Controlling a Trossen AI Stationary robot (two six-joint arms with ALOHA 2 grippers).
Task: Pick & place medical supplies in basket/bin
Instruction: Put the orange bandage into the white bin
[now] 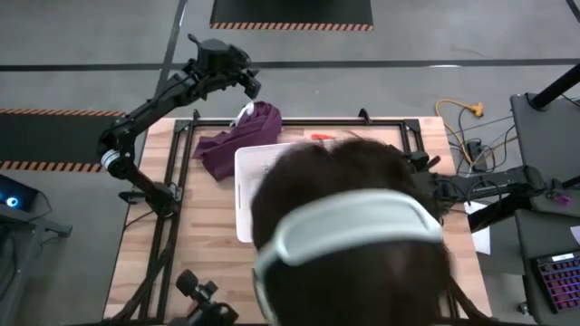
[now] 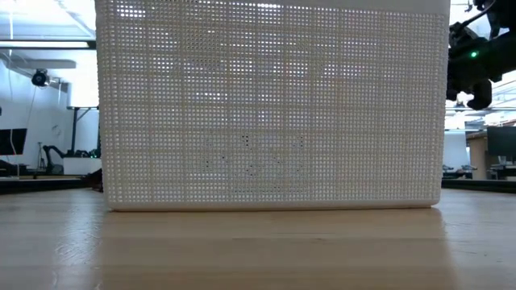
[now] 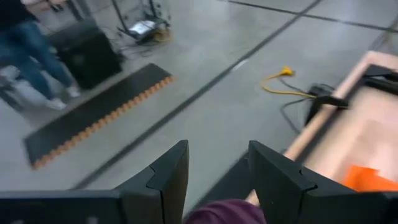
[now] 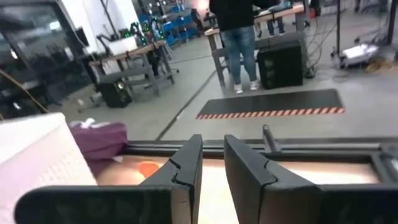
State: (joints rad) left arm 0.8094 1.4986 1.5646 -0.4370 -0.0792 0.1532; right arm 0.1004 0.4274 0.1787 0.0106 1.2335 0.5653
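A person's head with a white headband covers much of the table in the high view. Behind it show the white tub's left part, the orange tube on the wood near the far edge, and a small white thing by the purple cloth. The packet and oblong piece are hidden. My left gripper is partly open, raised beyond the table's far left corner above the cloth, touching nothing. My right gripper stands at the right side, fingers slightly apart, empty, facing the tub and tube.
The tub's perforated wall fills the low view, with my right arm high at its right. A dark metal frame runs along the table's far edge. A person stands in the room; a yellow cable lies on the floor.
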